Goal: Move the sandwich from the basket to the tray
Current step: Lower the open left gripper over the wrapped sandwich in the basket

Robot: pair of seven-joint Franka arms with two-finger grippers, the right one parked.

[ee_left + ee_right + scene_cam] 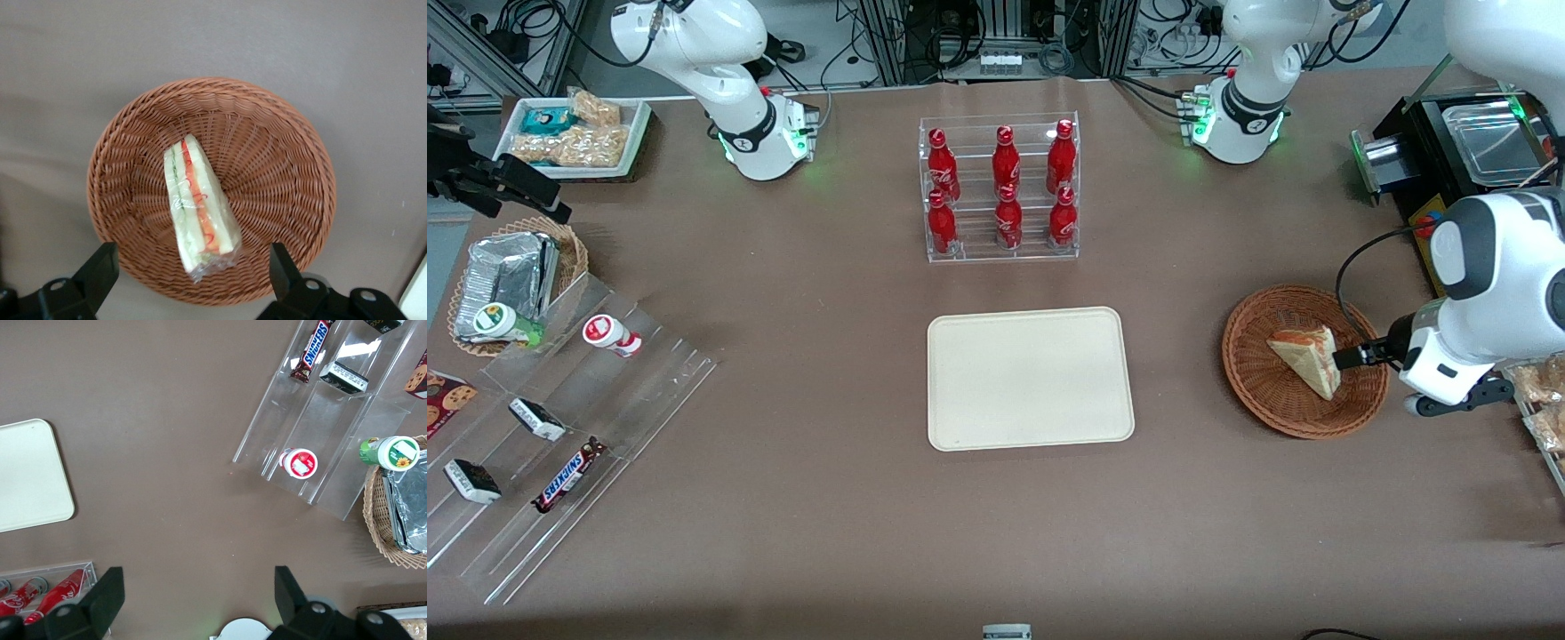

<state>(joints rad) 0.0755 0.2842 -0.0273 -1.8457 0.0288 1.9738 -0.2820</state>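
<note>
The sandwich, a pale bread wedge in clear wrap with red-orange and green filling, lies in the reddish-brown wicker basket toward the working arm's end of the table. In the left wrist view the sandwich lies near the middle of the basket. My gripper hovers over the basket's rim on the working arm's side, open and empty. Its fingers stand wide apart, astride the sandwich's wrapped tip, well above it. The cream-beige tray lies at mid-table, also seen in the right wrist view.
A clear rack of red bottles stands farther from the camera than the tray. A black unit with a metal pan and snack packs flank the working arm. A stepped acrylic shelf, a small foil-pack basket and a white snack tray lie toward the parked arm's end.
</note>
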